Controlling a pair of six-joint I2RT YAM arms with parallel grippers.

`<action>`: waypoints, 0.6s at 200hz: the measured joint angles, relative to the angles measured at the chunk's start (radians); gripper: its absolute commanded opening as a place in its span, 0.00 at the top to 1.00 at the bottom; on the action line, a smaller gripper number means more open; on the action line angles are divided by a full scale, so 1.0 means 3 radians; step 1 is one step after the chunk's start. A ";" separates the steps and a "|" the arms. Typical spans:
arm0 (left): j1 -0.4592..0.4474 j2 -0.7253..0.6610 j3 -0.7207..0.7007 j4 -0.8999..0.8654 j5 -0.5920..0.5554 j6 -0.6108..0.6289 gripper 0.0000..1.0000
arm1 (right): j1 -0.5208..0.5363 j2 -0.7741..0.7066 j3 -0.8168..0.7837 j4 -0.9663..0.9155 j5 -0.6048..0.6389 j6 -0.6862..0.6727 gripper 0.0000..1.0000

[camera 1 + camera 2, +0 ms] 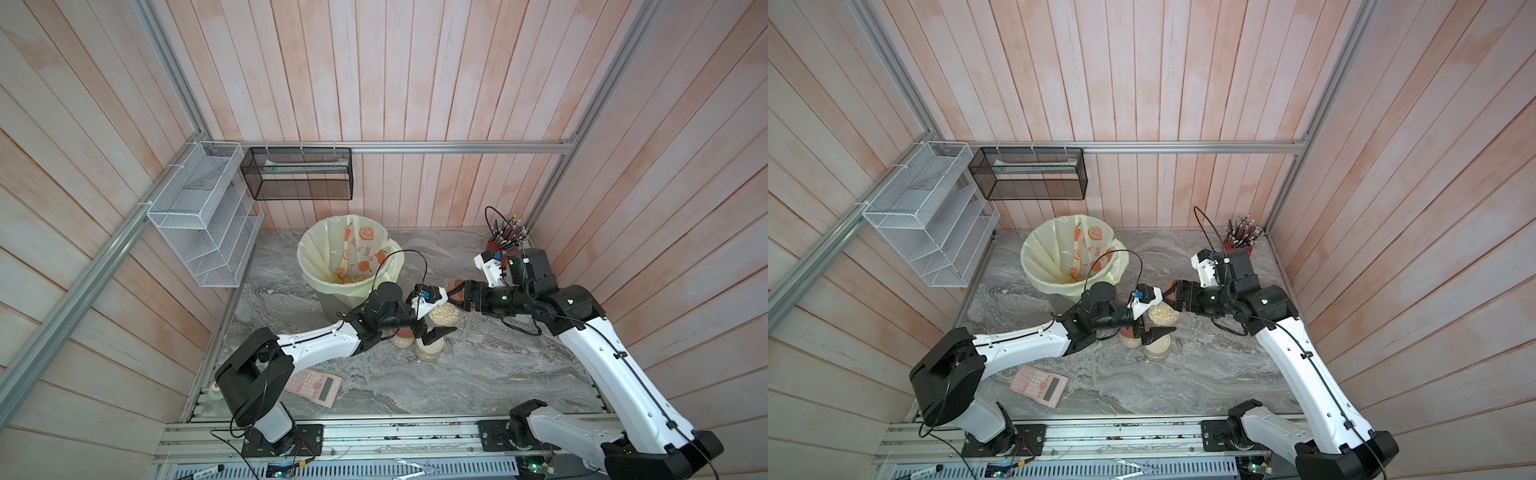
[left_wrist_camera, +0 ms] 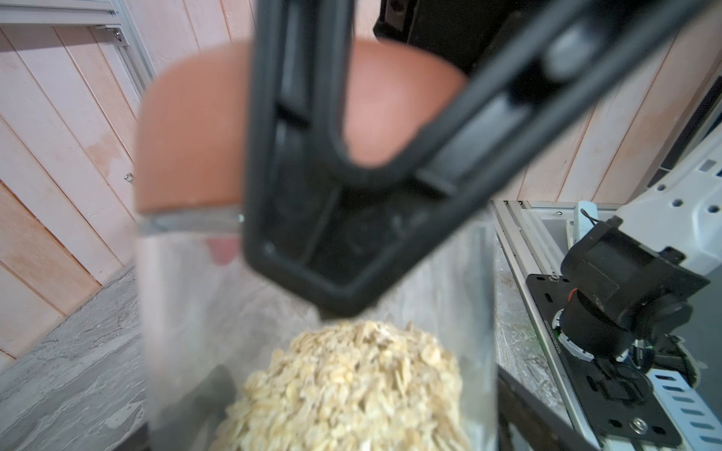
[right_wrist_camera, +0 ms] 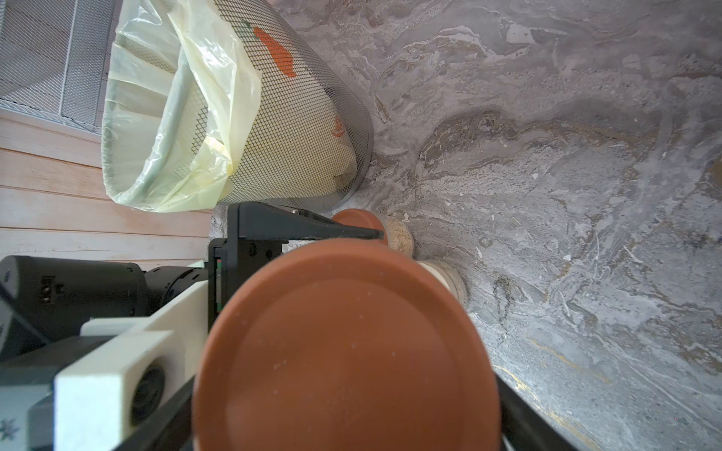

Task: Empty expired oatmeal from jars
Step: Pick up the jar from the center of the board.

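Note:
A clear jar (image 1: 444, 314) half full of pale oatmeal (image 2: 351, 382) is held tilted above the table, in both top views (image 1: 1163, 314). My left gripper (image 1: 446, 316) is shut on its body, with a dark finger (image 2: 539, 414) against each side. Its terracotta lid (image 3: 344, 351) sits on the jar's mouth, and my right gripper (image 1: 456, 293) is shut on that lid. Below the left gripper two more jars stand on the table, one with an orange lid (image 1: 403, 337) and one with a cream lid (image 1: 430, 352).
A grey mesh bin (image 1: 332, 301) with a cream orange-print liner stands behind the left arm, with yellowish kernels (image 1: 351, 279) inside. A red pencil cup (image 1: 505, 245) is at the back right. A pink calculator (image 1: 313, 386) lies front left. Wire shelves (image 1: 199, 224) hang on the left wall.

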 measured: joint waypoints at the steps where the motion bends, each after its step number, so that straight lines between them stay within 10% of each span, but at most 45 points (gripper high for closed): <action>1: 0.0000 0.0000 0.0000 0.0000 0.0000 0.0000 0.00 | 0.0000 0.0000 0.0000 0.0000 0.0000 -0.0001 0.58; 58: 0.0013 0.0095 0.0090 -0.0022 0.0050 -0.0075 0.09 | 0.0013 0.0000 0.0000 0.0019 0.0001 -0.0010 0.59; 120: 0.0022 0.0109 0.0112 -0.0078 0.0051 -0.0086 0.44 | 0.0041 -0.0025 -0.0043 0.0066 0.0041 0.0000 0.46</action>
